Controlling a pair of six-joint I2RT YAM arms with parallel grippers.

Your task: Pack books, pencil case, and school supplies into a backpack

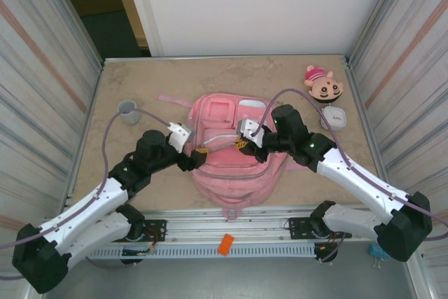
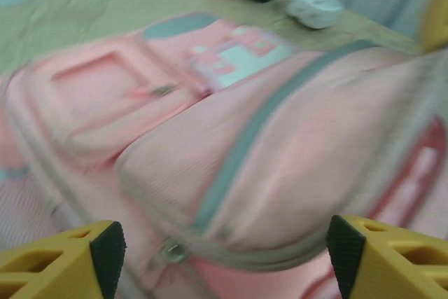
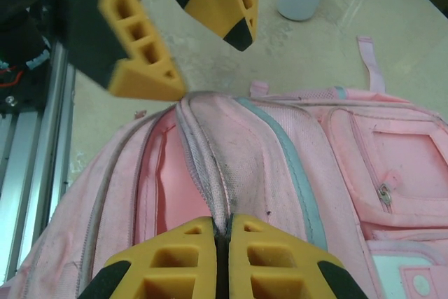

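The pink backpack [image 1: 234,162] lies flat in the middle of the table, its main zip parted and the pink lining [image 3: 171,187] showing. My right gripper [image 3: 222,232] is shut on the pale zip edge of the backpack [image 3: 294,173] and pinches the fabric between its pads; it sits over the bag's upper middle [image 1: 242,144]. My left gripper [image 2: 225,257] stands open just above the backpack [image 2: 231,145], at its left side [image 1: 199,152], with nothing between its fingers [image 3: 147,47]. The books, pencil case and school supplies are out of view.
A grey cup [image 1: 128,110] stands at the back left. A pink-and-tan plush head [image 1: 323,83] and a white rounded-square box [image 1: 334,117] sit at the back right. Metal walls close in both sides. A small orange piece [image 1: 225,244] lies on the front rail.
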